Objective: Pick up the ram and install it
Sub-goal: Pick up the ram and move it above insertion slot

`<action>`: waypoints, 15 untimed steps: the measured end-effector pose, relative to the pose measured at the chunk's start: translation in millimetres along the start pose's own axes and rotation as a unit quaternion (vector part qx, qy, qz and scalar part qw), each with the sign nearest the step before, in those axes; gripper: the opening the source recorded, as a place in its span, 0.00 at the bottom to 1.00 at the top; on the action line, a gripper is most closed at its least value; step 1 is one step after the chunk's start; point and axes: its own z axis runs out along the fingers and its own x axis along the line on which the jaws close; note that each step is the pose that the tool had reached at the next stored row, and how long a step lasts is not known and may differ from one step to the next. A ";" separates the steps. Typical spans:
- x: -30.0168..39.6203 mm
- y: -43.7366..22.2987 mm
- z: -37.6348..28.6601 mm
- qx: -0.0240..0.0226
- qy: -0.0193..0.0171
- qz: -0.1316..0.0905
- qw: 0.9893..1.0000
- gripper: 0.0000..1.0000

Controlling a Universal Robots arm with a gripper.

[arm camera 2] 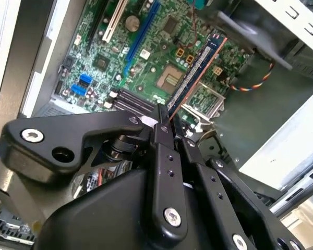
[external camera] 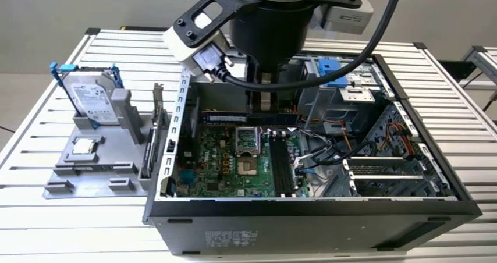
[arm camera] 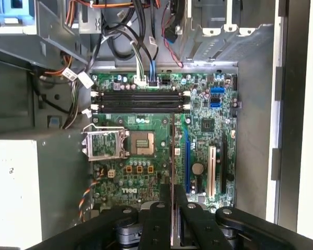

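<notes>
While the gripper [external camera: 268, 103] hangs inside the open computer case [external camera: 311, 216], we see its fingers [arm camera 2: 161, 140] closed narrowly on the middle of the ram [arm camera 2: 195, 67], which juts out above the motherboard [external camera: 225, 164]. In the exterior view the ram lies level at twelve o'clock of the CPU socket [external camera: 247, 139], apart from the black memory slots [external camera: 283, 170] at its five o'clock. At nine o'clock of the case sits the grey tray [external camera: 116, 158], bearing a hard drive [external camera: 92, 97].

Satin-black end effector [arm camera 2: 167, 119], ribbed metal table [external camera: 70, 222]
</notes>
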 end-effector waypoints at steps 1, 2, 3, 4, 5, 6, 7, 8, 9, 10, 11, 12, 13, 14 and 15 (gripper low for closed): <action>0.1 2.6 0.0 0.000 0.000 0.000 1.000 0.00; 0.1 4.9 -0.1 0.000 0.000 0.000 1.000 0.00; 0.2 7.1 -0.1 0.000 0.000 0.001 1.000 0.00; 0.2 9.1 -0.1 0.000 0.000 0.001 1.000 0.00; 0.3 11.3 -0.2 0.000 0.000 0.002 1.000 0.00; 0.3 13.3 -0.2 0.000 0.000 0.002 1.000 0.00; 0.4 15.2 -0.2 0.000 0.000 0.003 1.000 0.00; 0.4 17.4 -0.3 0.000 0.000 0.003 1.000 0.00; 0.4 19.4 -0.3 0.000 0.000 0.004 1.000 0.00; 0.4 20.9 -0.3 0.000 0.000 0.004 1.000 0.00; 0.5 22.4 -0.3 0.000 0.000 0.005 1.000 0.00; 0.5 23.7 -0.3 0.000 0.000 0.007 1.000 0.00; 0.6 24.9 -0.3 0.000 0.000 0.008 1.000 0.00; 0.6 26.0 -0.3 0.000 0.000 0.009 1.000 0.00; 0.6 27.3 -0.3 0.000 0.000 0.011 1.000 0.00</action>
